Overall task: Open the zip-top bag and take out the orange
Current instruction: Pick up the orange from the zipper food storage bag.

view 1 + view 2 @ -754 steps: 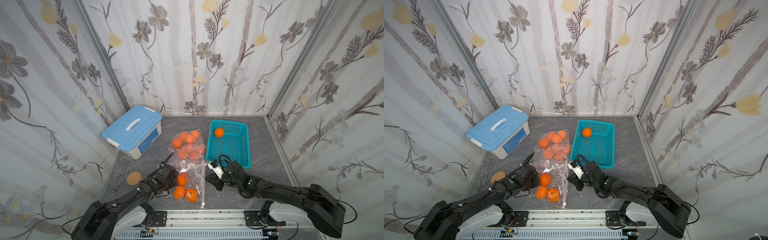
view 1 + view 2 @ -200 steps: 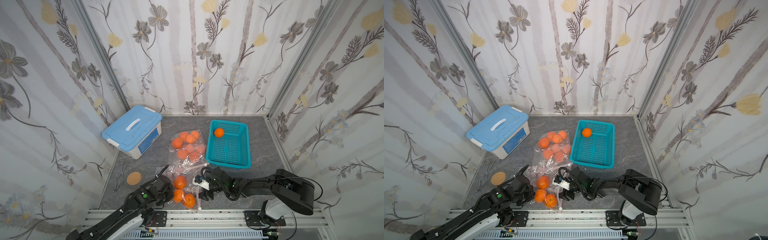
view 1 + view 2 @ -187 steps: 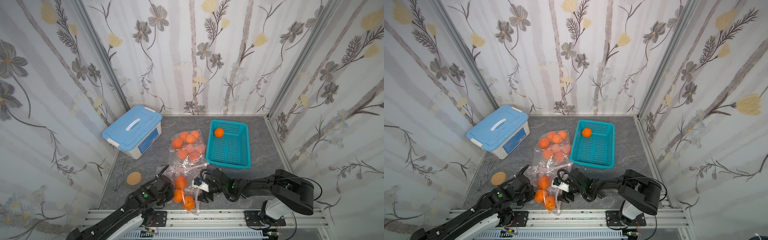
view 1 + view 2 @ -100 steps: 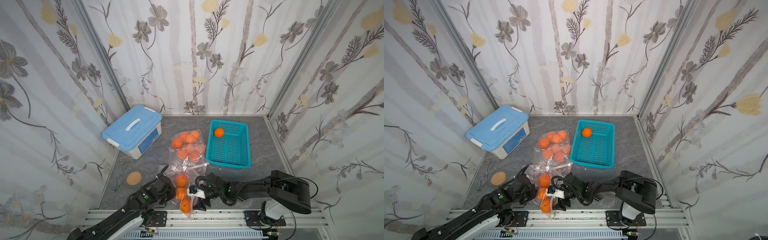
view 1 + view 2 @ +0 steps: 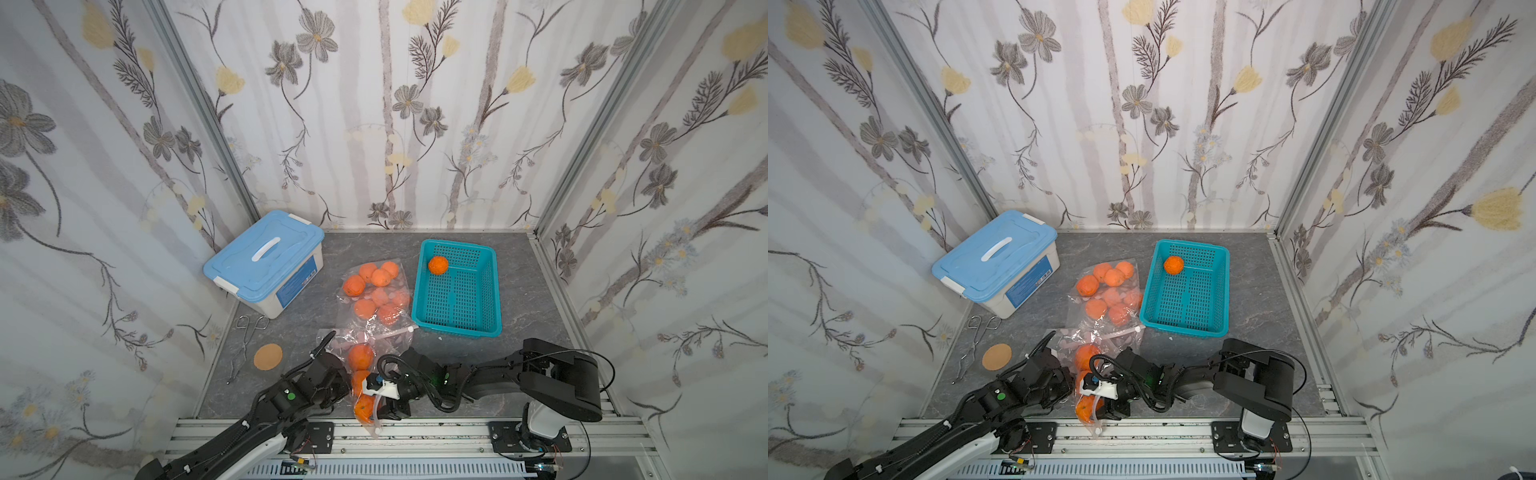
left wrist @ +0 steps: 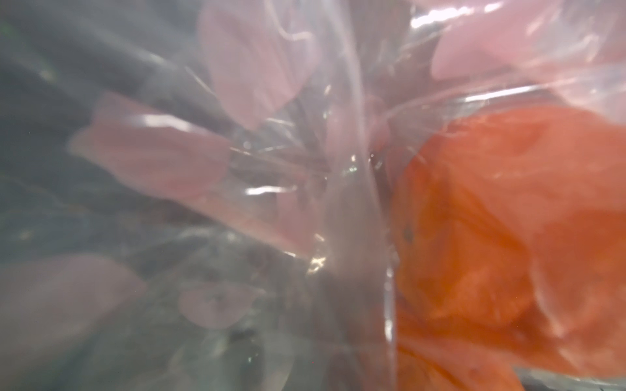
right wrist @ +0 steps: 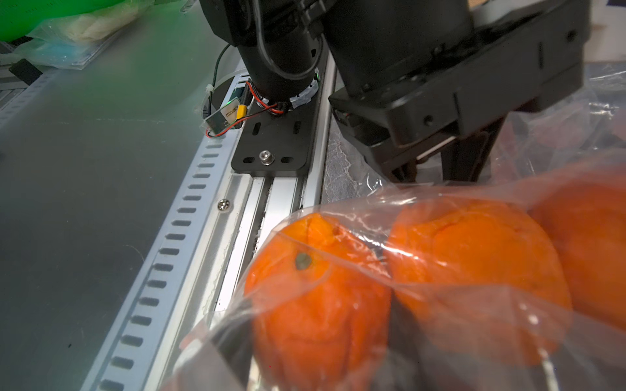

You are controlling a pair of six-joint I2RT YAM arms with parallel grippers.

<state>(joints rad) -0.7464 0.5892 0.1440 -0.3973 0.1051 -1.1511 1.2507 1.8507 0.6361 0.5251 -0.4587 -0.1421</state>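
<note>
Right now the zip-top bag (image 5: 374,337) lies at the front edge of the surface (image 5: 519,291), between the two arms. Its lower end hangs over the aluminium rail (image 5: 436,424). Three fruits sit in a row inside it, and the front orange (image 5: 363,409) is at the rail end.

The left end effector (image 5: 344,381) is against the bag's left side, level with the middle fruit. Its jaws are drawn together on the clear film. The left wrist view is smothered by that film, with orange peel pressed close to the lens. In the right wrist view the left end effector (image 7: 437,176) comes down onto the film just behind the fruit.

The right end effector (image 5: 376,411) reaches in from the opposite side and touches the bag at the front orange (image 7: 318,298). Dark shapes that may be its fingers show through the plastic on either side of that fruit. I cannot tell whether they grip it or stand apart, or whether they are inside the bag.

Farther back lie a second bag of oranges (image 5: 376,286) and a teal basket (image 5: 457,328) holding one loose orange (image 5: 438,264).
</note>
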